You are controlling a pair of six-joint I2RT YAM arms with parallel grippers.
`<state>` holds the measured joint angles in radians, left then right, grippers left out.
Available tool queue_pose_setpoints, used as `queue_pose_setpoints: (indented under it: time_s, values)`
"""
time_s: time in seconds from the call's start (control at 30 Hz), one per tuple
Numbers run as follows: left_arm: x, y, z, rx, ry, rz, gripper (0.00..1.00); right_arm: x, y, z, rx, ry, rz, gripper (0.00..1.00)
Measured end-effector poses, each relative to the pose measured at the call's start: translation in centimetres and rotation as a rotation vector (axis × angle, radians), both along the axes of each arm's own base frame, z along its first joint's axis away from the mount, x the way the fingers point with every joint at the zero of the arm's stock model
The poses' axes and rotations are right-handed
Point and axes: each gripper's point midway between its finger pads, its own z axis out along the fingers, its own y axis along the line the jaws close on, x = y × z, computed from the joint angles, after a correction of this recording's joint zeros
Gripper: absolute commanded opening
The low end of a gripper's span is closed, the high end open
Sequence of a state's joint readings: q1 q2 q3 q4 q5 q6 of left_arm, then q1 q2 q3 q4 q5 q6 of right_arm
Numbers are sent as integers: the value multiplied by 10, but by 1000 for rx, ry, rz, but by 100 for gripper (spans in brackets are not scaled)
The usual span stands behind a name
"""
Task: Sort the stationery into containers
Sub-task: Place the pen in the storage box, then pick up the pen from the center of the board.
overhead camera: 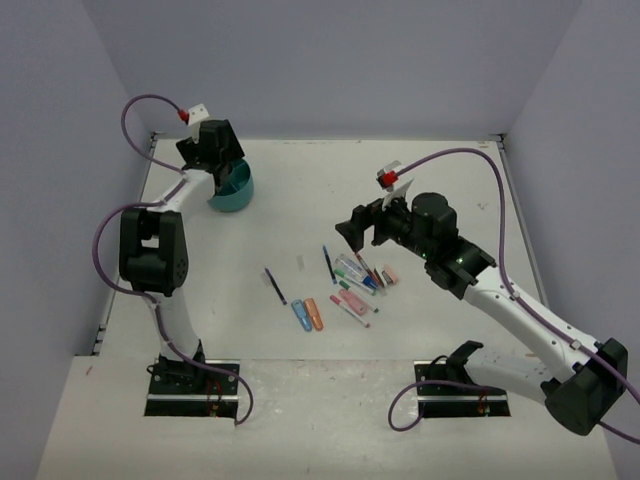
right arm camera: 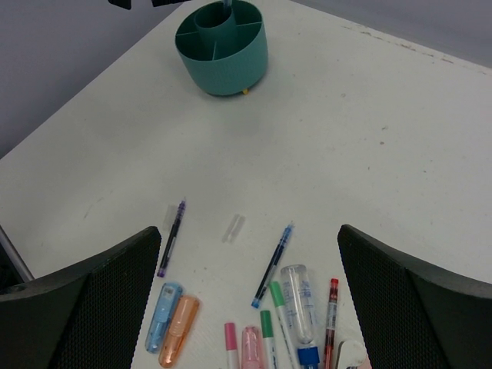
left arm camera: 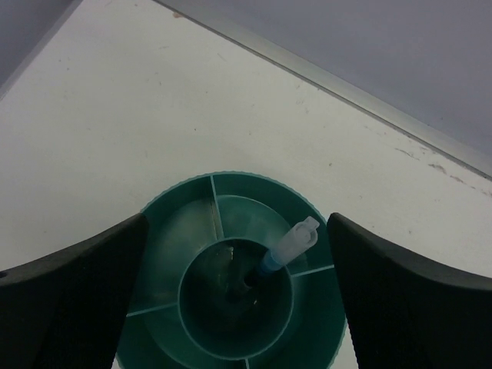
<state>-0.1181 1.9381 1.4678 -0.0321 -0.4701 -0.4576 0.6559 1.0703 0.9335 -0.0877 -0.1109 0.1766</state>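
The left gripper [left arm camera: 237, 224] hangs directly over the round teal tub [left arm camera: 178, 238], its two dark fingers spread wide and holding nothing. Between and below them, one pen [left arm camera: 290, 246] with a clear cap stands slanted in the tub's centre cup, touching neither finger. The outer compartments that show look bare, while those nearest the camera are hidden. The tub sits near the far left corner of the table [overhead camera: 300, 190]. The right gripper [right arm camera: 250, 238] is likewise wide open and empty, hovering above the loose stationery [overhead camera: 352, 285] that lies around the middle of the table: a blue pen [right arm camera: 273, 265], a purple pen [right arm camera: 171, 238], blue and orange stubby pieces [right arm camera: 173, 327], and green, pink and red markers. The drop-off of one pen appears done, and most sorting remains. Next, an arm must descend on a single item, close on it cleanly, and carry it to a compartment.
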Motion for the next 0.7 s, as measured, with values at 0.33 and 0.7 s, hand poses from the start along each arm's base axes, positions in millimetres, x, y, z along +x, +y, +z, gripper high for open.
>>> queue_pose_setpoints:
  time_s: [0.33,0.7]
  values:
    - [-48,-1,141,-108,-115,24,100,40,25,-47,-142,288,-73,38]
    - [-218,-22,224,-276,-341,-176,100,45,33,-187,-431,654,-203,37]
